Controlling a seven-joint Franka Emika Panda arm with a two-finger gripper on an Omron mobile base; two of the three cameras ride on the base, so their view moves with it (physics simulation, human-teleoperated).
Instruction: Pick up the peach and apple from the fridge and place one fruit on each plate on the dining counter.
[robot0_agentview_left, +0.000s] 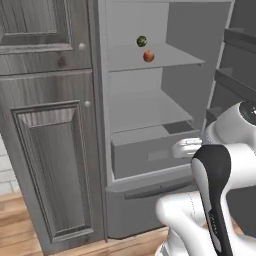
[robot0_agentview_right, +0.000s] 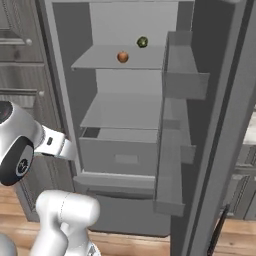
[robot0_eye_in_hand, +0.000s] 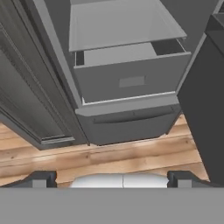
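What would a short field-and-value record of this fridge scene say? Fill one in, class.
fridge: door open, pale inside
upper shelf: one red fruit, dark green round item behind it
which fruit: apple or peach, cannot tell
lower shelf: bare
drawer: slightly open
gripper: open, low, facing the drawer
floor: wood

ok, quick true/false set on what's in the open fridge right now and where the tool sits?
1. The small round red fruit sits on the upper shelf of the open pale-grey fridge. True.
2. A dark green round item sits behind the red fruit. True.
3. The fruit lies in the drawer. False: it is on the upper shelf.
4. The tool is shut on the fruit. False: it is open, low, over the wooden floor.
5. The fridge door is closed. False: open.
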